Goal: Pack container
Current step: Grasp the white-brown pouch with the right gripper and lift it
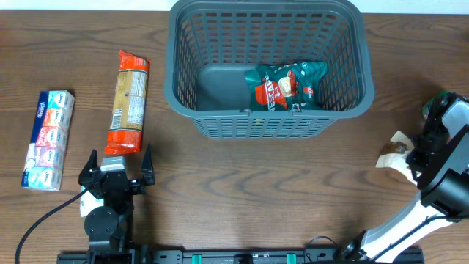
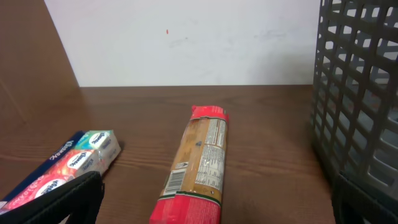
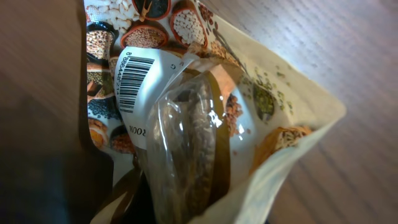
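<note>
From overhead, my left gripper [image 1: 119, 160] stands spread and empty. The orange packet [image 1: 128, 103] is just ahead of it, long axis running straight away from me. The container [image 1: 256, 126] lies ahead to the right, with a green bag [image 1: 287, 84] inside. My right gripper [image 1: 412, 158] is at a beige pouch [image 1: 390, 152], right of the container. My left wrist sees the packet end-on, a tissue pack [image 2: 71, 163] to its left and the container's wall at the right edge. In my right wrist view the pouch fills everything, and I do grip it.

My wooden bench [image 1: 242, 176] carries a tissue pack [image 1: 48, 139] far left and, just right of it, a long cracker packet [image 1: 129, 101]. A seed pouch [image 3: 199, 93] is at the right.
</note>
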